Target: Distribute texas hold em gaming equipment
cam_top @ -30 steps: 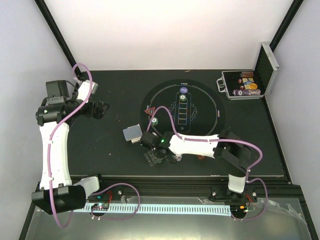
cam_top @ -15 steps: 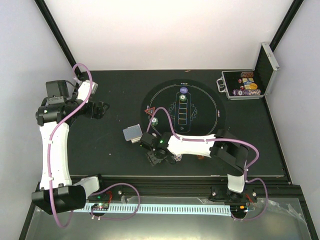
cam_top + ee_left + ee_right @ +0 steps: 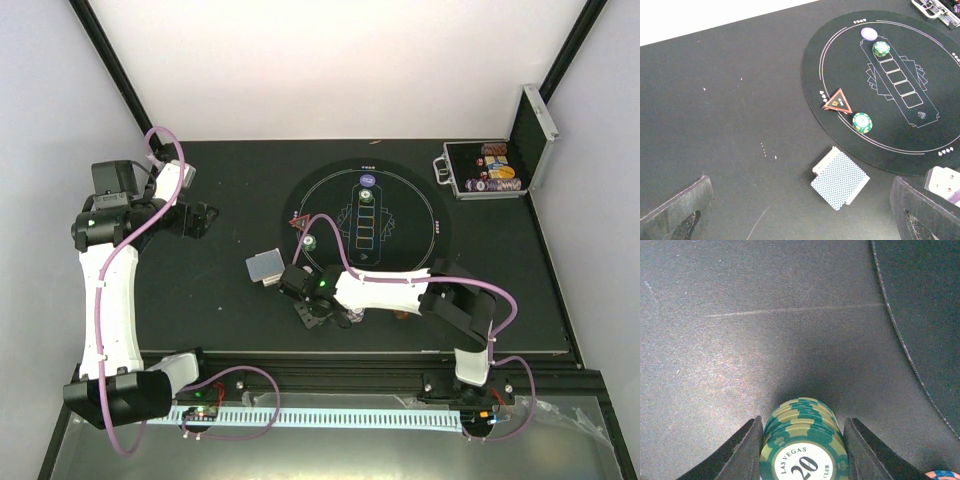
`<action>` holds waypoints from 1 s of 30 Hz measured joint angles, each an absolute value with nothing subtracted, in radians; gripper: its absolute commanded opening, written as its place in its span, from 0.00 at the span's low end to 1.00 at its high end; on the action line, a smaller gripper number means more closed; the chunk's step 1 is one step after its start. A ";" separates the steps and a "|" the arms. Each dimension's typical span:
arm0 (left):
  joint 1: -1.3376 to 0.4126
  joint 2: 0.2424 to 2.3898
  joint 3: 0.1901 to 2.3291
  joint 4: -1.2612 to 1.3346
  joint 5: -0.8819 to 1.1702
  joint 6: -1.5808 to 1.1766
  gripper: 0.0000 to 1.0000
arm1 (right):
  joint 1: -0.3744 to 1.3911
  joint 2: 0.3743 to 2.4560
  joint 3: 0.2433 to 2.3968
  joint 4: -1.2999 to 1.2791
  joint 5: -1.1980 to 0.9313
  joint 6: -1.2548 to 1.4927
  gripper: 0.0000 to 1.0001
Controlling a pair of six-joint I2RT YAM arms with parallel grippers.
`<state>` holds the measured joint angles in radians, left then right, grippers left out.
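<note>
Left gripper (image 3: 207,220) is hovering over the far-left part of the surface (image 3: 220,300), well apart from the game pieces. Its fingers (image 3: 675,212) are standing spread wide, holding nothing.

Deck of playing cards (image 3: 840,179) is lying face down, grey-blue backs up, on bare surface just outside the round mat (image 3: 425,225), at about 8 o'clock of it.

Red triangle (image 3: 838,101) is sitting on the mat's rim at about 9 o'clock. A single green chip (image 3: 862,122) is lying just inside the rim at about 8 o'clock, near the triangle but not touching it.

Right gripper (image 3: 312,315) is reaching low at about 7 o'clock of the mat, off its edge. In the right wrist view I am seeing a stack of green chips (image 3: 802,440) standing on the surface between the fingers (image 3: 747,452). Both pads are lying against its sides, so I am logging it as gripping the stack. The stack is not lifted. An orange-and-blue chip (image 3: 940,475) is peeking in at 5 o'clock of the stack.

On the mat's centre line, a purple disc (image 3: 869,33) is lying at 12 o'clock, with a second green chip (image 3: 881,48) just beside it.

Silver-edged case (image 3: 485,172) is standing open at 2 o'clock, off the mat.
</note>
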<state>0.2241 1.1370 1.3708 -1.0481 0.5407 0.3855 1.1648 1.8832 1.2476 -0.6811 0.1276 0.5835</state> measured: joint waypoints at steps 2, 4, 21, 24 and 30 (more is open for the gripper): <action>0.224 1.137 1.371 -1.048 0.541 0.385 0.99 | 1.165 1.883 1.248 -0.680 0.128 0.582 0.30; 0.224 1.137 1.371 -1.048 0.541 0.385 0.99 | 1.165 1.883 1.248 -0.680 0.128 0.582 0.27; 0.224 1.139 1.371 -1.048 0.541 0.385 0.99 | 1.049 1.713 1.264 -0.765 0.138 0.551 0.19; 0.224 1.139 1.371 -1.048 0.543 0.385 0.99 | 0.967 1.646 1.240 -0.764 0.151 0.531 0.19; 0.224 1.139 1.371 -1.048 0.543 0.385 0.99 | 0.775 1.621 1.123 -0.755 0.163 0.482 0.19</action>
<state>0.2241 1.1389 1.3708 -1.0481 0.5430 0.3855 0.7753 1.6211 1.1229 -0.7551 0.1635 0.4820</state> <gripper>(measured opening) 0.989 0.424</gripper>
